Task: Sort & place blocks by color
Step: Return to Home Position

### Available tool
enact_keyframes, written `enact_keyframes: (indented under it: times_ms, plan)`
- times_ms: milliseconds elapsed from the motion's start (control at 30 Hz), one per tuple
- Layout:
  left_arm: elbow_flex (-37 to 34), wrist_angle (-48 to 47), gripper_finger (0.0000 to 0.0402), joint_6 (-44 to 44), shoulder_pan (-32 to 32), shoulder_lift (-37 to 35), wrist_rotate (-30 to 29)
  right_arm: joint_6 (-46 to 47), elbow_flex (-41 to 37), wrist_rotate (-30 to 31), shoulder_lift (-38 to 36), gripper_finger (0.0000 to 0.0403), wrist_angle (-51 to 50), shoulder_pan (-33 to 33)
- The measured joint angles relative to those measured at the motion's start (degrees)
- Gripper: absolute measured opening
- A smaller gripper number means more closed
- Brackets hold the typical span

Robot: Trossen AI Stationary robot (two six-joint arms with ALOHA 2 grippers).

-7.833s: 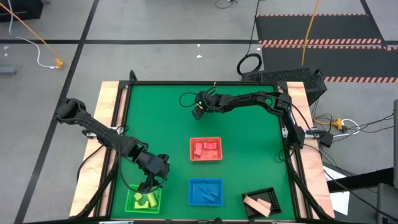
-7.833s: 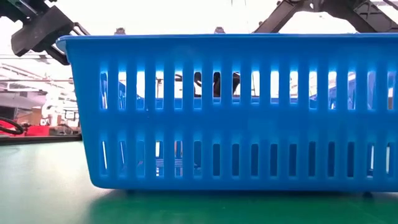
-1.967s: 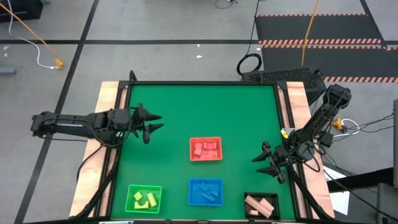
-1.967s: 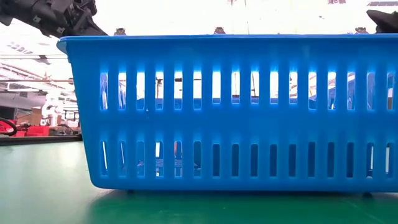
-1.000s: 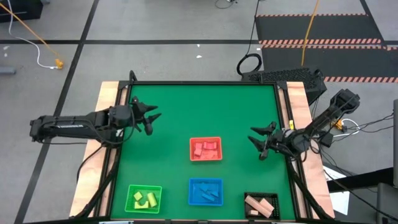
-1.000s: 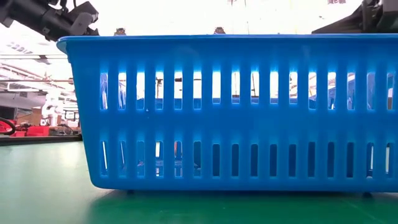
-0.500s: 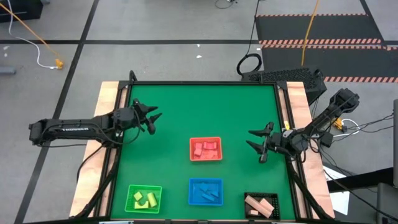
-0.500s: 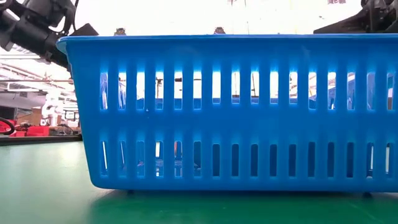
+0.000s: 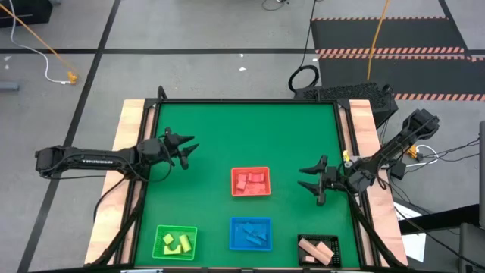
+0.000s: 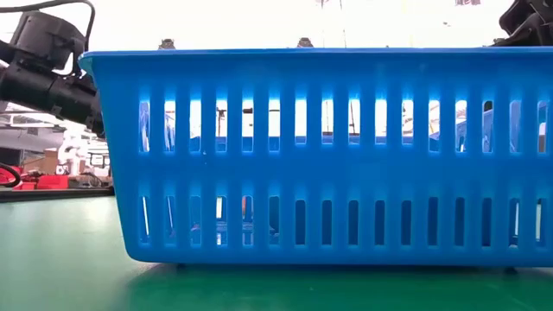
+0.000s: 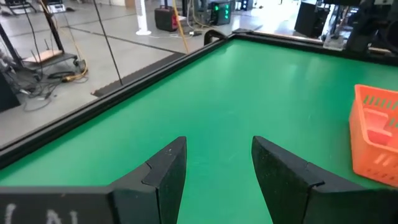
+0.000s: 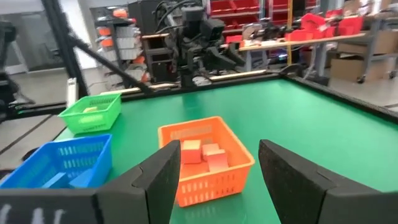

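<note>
Red blocks (image 9: 251, 181) lie in the red tray (image 9: 250, 171), blue blocks (image 9: 250, 235) in the blue tray (image 9: 251, 221), yellow blocks (image 9: 176, 243) in the green tray (image 9: 176, 229) and tan blocks (image 9: 314, 249) in the black tray (image 9: 331, 239). My left gripper (image 9: 184, 148) hovers open at the table's left side, left of the red tray (image 11: 376, 137). My right gripper (image 9: 311, 180) hovers open at the right side, pointing at the red tray (image 12: 205, 158). Neither has anything between its fingers (image 11: 168, 171) (image 12: 158, 174).
The four trays sit in the table's near half; the far half is bare green mat (image 9: 246, 125). A raised black rim (image 9: 246, 101) runs around the table. In the low view the blue tray's slotted wall (image 10: 320, 155) fills the picture, with my left arm (image 10: 47, 73) beside it.
My left gripper has moved away from the green tray toward the far edge, staying open at the left side. My right gripper has risen and moved to the right and toward the near edge, still open. No block or tray has moved.
</note>
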Motion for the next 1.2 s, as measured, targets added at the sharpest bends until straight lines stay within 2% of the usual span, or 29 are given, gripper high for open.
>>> enact_keyframes:
  times_ms: [200,567,1200]
  plan:
    - [-0.02,-0.26,0.0184,0.09,-0.02,-0.04,0.92,0.68,0.0,-3.75,0.11,0.021,-1.34,0.01]
    - [-0.02,-0.24,0.0184,0.13,-0.02,-0.04,0.9,8.55,0.0,-3.76,0.26,0.021,-8.85,0.01]
    - [-0.02,-0.29,0.0184,-1.02,-0.02,-0.04,0.9,8.69,-0.02,-3.78,0.26,0.021,-8.83,0.01]
